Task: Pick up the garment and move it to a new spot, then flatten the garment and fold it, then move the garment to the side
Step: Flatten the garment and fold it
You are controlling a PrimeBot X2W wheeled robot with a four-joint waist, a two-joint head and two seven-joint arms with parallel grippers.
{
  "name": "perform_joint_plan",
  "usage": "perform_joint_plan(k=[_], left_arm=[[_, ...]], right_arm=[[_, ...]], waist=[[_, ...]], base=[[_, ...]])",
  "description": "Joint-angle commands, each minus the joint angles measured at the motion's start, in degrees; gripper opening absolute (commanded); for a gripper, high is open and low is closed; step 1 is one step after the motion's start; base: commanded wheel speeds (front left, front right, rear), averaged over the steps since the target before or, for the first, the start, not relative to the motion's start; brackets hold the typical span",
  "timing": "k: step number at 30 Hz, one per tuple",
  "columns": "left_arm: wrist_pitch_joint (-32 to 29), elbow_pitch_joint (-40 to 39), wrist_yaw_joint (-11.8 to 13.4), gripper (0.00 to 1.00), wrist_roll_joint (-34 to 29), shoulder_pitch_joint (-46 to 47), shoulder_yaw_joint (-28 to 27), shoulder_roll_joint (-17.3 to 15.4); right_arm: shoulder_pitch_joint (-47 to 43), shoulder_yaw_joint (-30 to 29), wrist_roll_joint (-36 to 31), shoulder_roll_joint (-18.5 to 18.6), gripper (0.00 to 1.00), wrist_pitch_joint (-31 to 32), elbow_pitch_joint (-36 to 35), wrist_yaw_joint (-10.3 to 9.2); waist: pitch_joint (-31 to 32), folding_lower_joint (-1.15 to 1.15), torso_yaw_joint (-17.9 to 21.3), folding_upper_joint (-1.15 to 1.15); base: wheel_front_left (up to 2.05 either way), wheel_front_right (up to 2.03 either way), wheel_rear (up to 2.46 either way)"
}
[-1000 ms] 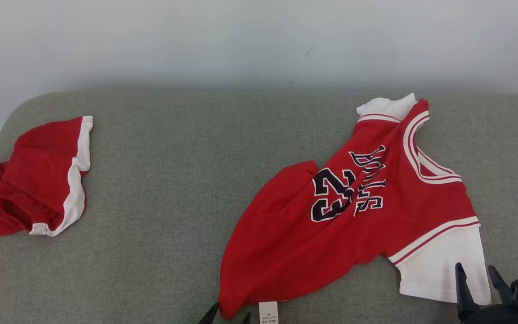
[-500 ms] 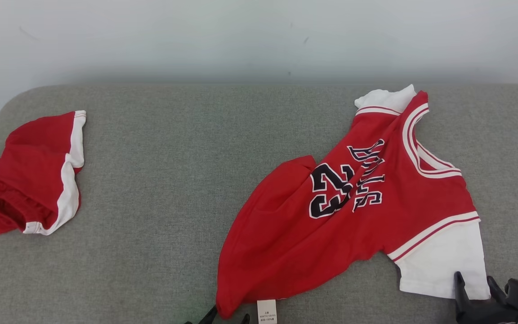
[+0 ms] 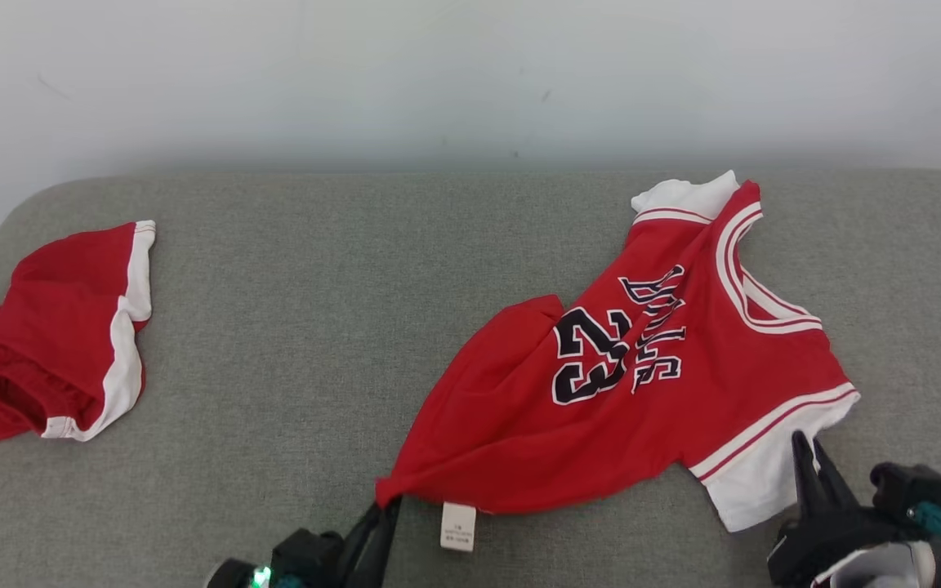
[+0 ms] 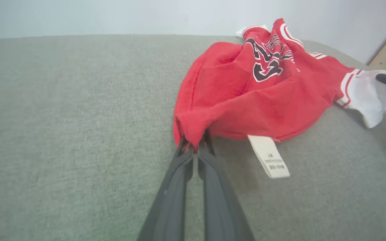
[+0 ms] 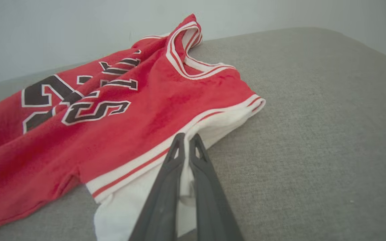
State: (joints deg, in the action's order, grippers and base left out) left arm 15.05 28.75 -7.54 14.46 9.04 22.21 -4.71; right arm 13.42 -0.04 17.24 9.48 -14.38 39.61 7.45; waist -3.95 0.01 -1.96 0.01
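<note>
The garment (image 3: 642, 384) is a red jersey with white sleeves and black "23" lettering, lying rumpled on the right half of the grey cushion (image 3: 315, 343). My left gripper (image 3: 385, 505) is shut on the jersey's red hem corner (image 4: 193, 134), next to a white care label (image 4: 269, 155). My right gripper (image 3: 809, 457) is shut on the white sleeve (image 5: 186, 160) at the jersey's near right. In the right wrist view the jersey (image 5: 106, 110) spreads up and to the left of the fingers (image 5: 166, 187).
Red shorts with white trim (image 3: 70, 327) lie bunched at the cushion's far left edge. A pale wall (image 3: 470, 73) rises behind the cushion. Open grey fabric stretches between the shorts and the jersey.
Both grippers went from open to shut, the left on the hem corner and the right on the white sleeve. The hem and sleeve are drawn up into bunches. The head camera has shifted slightly.
</note>
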Motion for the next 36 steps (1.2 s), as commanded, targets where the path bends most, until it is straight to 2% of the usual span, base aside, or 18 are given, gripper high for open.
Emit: perform_joint_plan(k=[1, 5, 9, 11, 13, 19, 23, 25, 27, 36], left_arm=[[0.19, -2.29, 0.13, 0.0, -0.57, 2.87, -0.36, -1.19], [0.19, -5.19, 0.13, 0.0, -0.97, 7.11, 0.43, -3.43], [-2.5, -8.27, 0.14, 0.0, 1.77, 16.84, 2.03, -7.52], [-4.49, -9.42, 0.14, 0.0, 5.55, 22.69, 1.37, -8.92], [-6.4, -10.02, 0.14, 0.0, 7.28, 29.6, 1.07, -11.64], [-12.36, -9.33, 0.14, 0.0, 13.21, 50.77, 0.54, -16.63], [-15.72, -7.19, 0.14, 0.0, 16.83, 64.08, 0.84, -17.58], [-16.93, -5.74, 0.14, 0.0, 16.41, 70.99, 2.36, -18.92], [-17.66, -3.32, 0.14, 0.0, 17.77, 76.74, 2.57, -18.88], [-17.12, 7.6, 0.13, 0.0, 20.03, 95.94, 7.8, -19.64]], right_arm=[[1.97, 1.34, 0.96, 0.76, 0.0, -0.38, -2.83, 0.04], [5.86, 2.9, 2.38, 1.76, 0.0, 0.12, -6.39, 0.04], [14.06, 3.58, 3.19, 3.79, 0.0, 2.49, -9.47, 0.04], [19.28, 2.84, 3.08, 4.81, 0.0, 3.97, -10.3, 0.04], [25.13, 2.13, 3.37, 5.18, 0.0, 5.51, -11.02, 0.04], [44.57, 0.67, 3.9, 5.2, 0.0, 10.59, -10.77, 0.04], [57.69, 0.47, 2.49, 5.89, 0.0, 13.52, -7.97, 0.04], [64.59, 0.7, 1.65, 6.29, 0.0, 14.76, -5.94, 0.04], [71.02, 0.61, 1.42, 6.78, 0.0, 15.71, -3.75, 0.04], [93.74, 1.91, -1.36, 7.37, 0.0, 18.15, 6.18, 0.04]], waist=[[-0.19, -0.01, 0.62, -0.01], [-1.18, -0.01, 1.3, -0.01], [-4.62, -0.01, 2.04, -0.01], [-7.63, -0.01, 2.15, -0.01], [-11.17, -0.01, 2.32, -0.01], [-22.12, -0.01, 3.47, -0.01], [-27.82, -0.01, 4.01, -0.01], [-30.15, -0.01, 4.12, -0.01], [-32.0, -0.01, 4.08, -0.01], [-35.68, -0.01, 4.05, -0.01]], base=[[0.0, 0.0, 0.0], [0.0, 0.0, 0.0], [0.0, 0.0, 0.0], [0.0, 0.0, 0.0], [0.0, 0.0, 0.0], [0.0, 0.0, 0.0], [0.0, 0.0, 0.0], [0.0, 0.0, 0.0], [0.0, 0.0, 0.0], [0.0, 0.0, 0.0]])
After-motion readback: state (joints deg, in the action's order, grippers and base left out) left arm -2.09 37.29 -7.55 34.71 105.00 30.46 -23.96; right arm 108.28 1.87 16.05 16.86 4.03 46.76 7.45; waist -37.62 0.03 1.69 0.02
